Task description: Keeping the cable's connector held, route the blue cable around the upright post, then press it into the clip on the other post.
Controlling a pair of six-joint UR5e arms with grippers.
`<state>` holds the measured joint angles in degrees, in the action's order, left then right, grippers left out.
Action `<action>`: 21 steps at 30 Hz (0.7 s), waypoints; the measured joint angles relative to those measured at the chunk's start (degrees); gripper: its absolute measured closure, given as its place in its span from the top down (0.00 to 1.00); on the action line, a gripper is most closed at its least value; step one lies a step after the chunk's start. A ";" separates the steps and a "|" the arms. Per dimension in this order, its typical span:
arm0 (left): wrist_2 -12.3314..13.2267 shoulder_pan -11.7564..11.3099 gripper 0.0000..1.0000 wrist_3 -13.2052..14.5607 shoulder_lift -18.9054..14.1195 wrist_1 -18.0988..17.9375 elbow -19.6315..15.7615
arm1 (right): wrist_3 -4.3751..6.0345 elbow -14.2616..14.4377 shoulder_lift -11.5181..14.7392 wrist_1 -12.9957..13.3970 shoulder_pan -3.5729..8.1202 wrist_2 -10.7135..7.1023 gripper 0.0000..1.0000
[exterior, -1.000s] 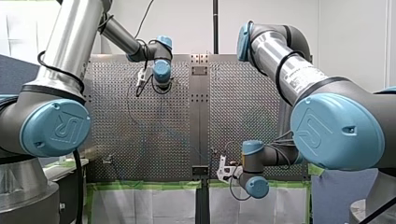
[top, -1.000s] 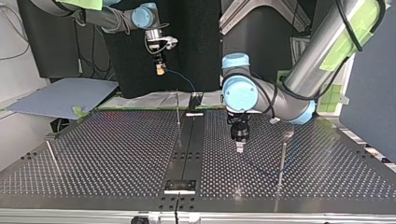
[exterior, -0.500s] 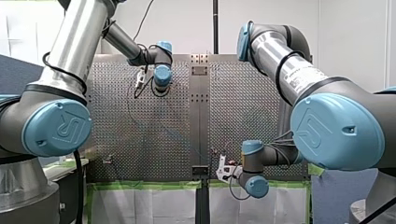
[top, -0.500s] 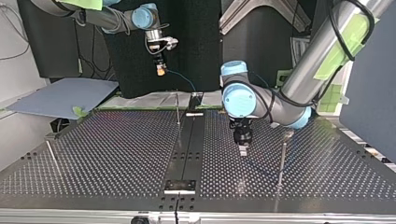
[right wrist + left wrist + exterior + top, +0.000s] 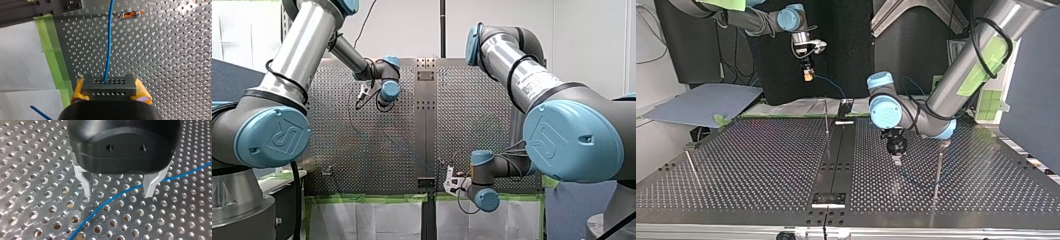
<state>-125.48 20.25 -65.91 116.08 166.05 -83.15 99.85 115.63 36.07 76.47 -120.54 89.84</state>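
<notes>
My right gripper point(image 5: 110, 96) is shut, its yellow pads clamping a grey connector block point(image 5: 109, 87). The blue cable point(image 5: 108, 50) runs straight ahead from that block over the upright perforated panel. In the top view this gripper point(image 5: 808, 76) hangs high at the back left, and the cable point(image 5: 830, 86) droops away from it. My left gripper point(image 5: 117, 191) is open just off the panel. Its metal fingers point(image 5: 83, 183) straddle the blue cable point(image 5: 113, 197), which lies on the plate between them, untouched. In the top view it point(image 5: 896, 160) stands right of centre. A thin upright post point(image 5: 937, 170) stands to its right.
A second thin post point(image 5: 826, 117) rises near the panel's centre rail point(image 5: 836, 160), and a third point(image 5: 692, 167) stands at the top view's left. A small metal clip with orange parts point(image 5: 130, 15) lies ahead of my right gripper. Green tape point(image 5: 53, 50) lines the panel edge.
My left arm's wrist has swung a little, shifting its gripper slightly rightward in the top view. My right arm and the connector have stayed where they were.
</notes>
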 joint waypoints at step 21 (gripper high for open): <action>-4.50 1.45 1.00 11.72 5.05 -2.36 0.02 | 0.59 0.00 0.01 0.44 -0.09 -0.18 0.00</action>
<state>-129.98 21.70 -54.19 121.13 163.69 -83.13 100.44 115.63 36.07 76.91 -120.63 89.66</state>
